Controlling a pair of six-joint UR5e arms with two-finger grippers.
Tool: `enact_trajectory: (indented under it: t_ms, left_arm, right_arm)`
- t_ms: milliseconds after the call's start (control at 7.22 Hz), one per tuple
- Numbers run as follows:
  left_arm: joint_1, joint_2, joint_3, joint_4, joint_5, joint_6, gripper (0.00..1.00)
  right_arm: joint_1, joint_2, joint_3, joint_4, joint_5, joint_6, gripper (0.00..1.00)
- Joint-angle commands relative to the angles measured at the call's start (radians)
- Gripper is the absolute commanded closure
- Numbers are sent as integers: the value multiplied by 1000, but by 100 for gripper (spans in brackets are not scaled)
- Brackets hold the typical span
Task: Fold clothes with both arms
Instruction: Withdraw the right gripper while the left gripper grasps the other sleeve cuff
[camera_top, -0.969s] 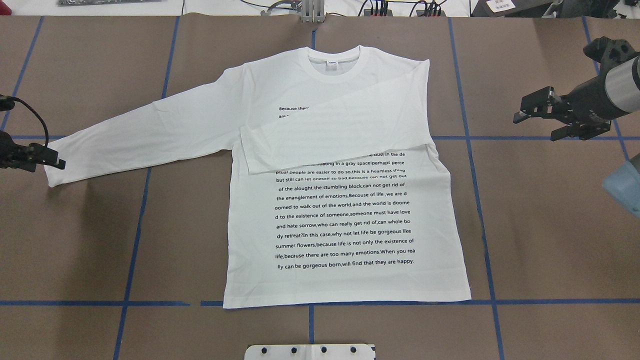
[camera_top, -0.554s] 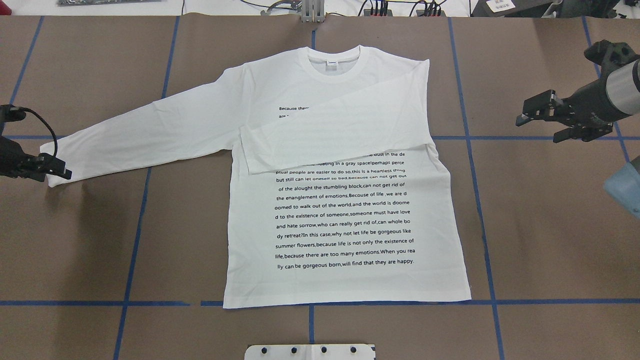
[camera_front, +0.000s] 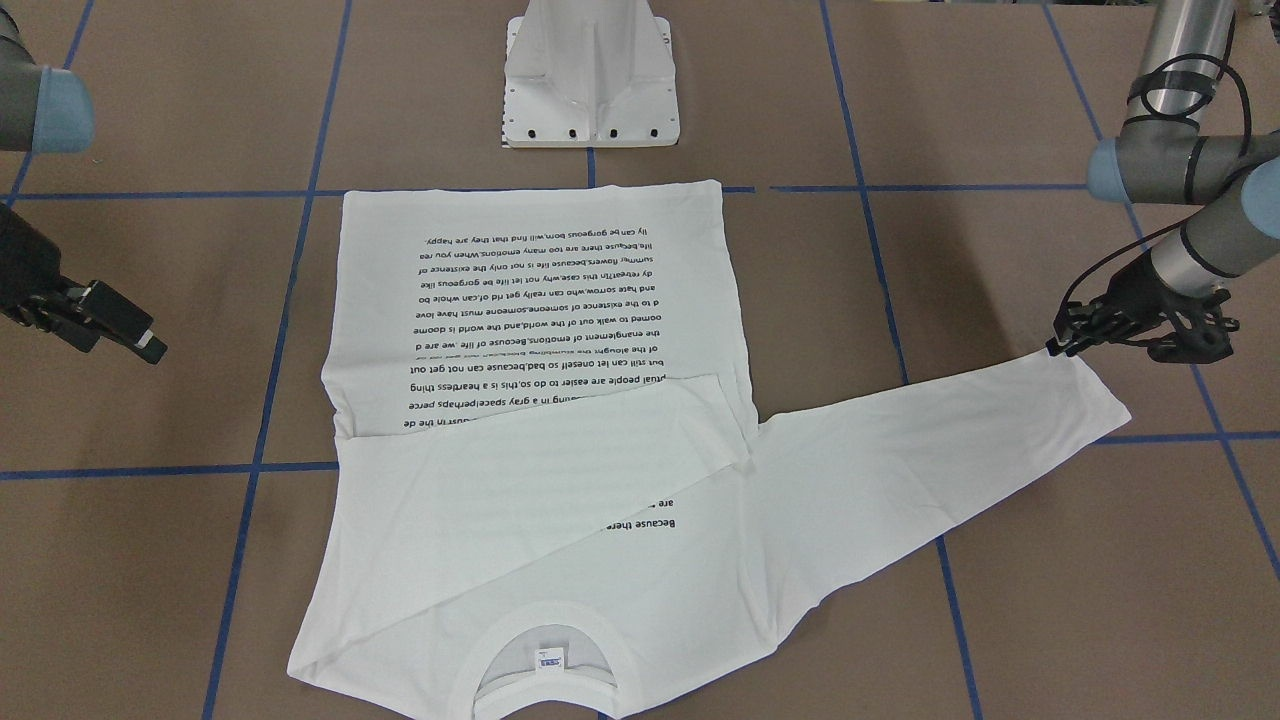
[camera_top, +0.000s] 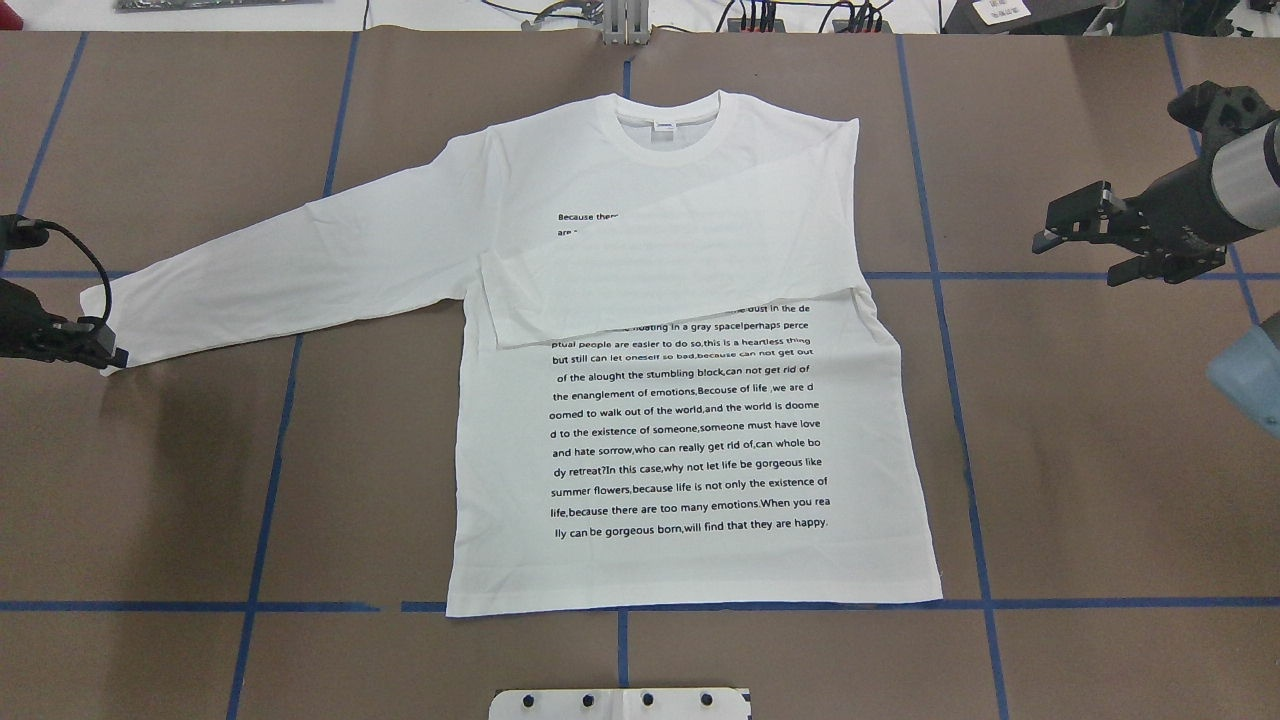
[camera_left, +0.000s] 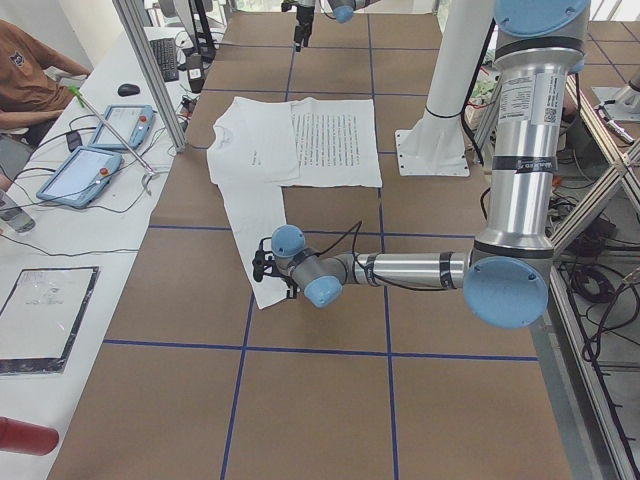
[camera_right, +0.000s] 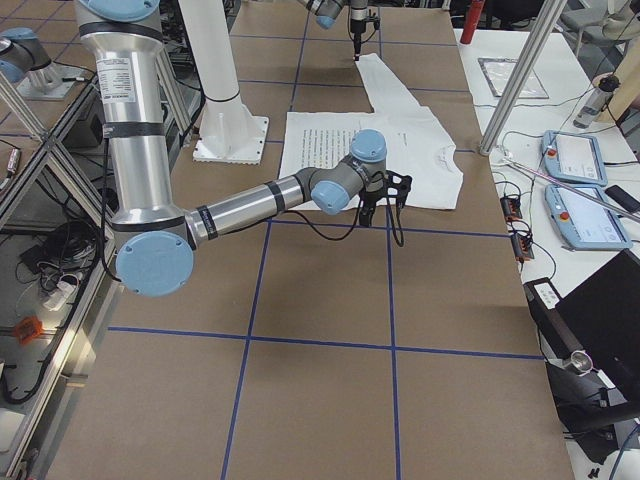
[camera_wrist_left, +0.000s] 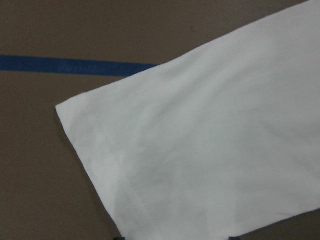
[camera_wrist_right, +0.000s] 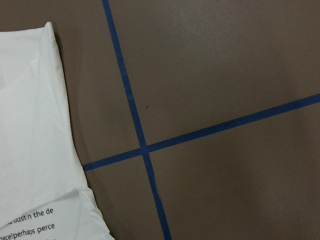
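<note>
At the cuff (camera_top: 100, 305) of the T-shirt (camera_top: 400, 250), the left tool (camera_top: 108, 352) hides one corner.

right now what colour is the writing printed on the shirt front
Black text in many lines on a plain white T-shirt. It shows best in the overhead exterior view.

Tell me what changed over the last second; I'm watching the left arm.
The left hand slid along the cuff toward the robot and now sits low at the cuff's near corner. Its fingers look apart, with no grip yet. The right hand stayed still, open and empty. The shirt lies as before, its other sleeve folded across the chest.
</note>
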Motion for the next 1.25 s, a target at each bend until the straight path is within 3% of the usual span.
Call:
enact_trajectory:
  t_ms: [0, 277, 415, 554, 692, 1108]
  left_arm:
    - [-5, 14, -56, 4, -2, -3, 100]
    - [-4, 17, -66, 6, 3, -3, 100]
    - [-2, 17, -58, 12, 23, -3, 62]
    - [-2, 17, -52, 13, 35, -2, 46]
    - [-2, 19, -40, 13, 37, -2, 42]
    - [4, 20, -29, 13, 37, -17, 43]
  right_arm:
    - [0, 0, 1, 0, -1, 0, 1]
    - [-2, 0, 1, 1, -3, 1, 1]
    - [0, 0, 1, 0, -3, 2, 1]
    - [0, 0, 1, 1, -6, 2, 1]
    - [0, 0, 1, 1, -4, 2, 1]
    - [1, -4, 8, 1, -1, 3, 1]
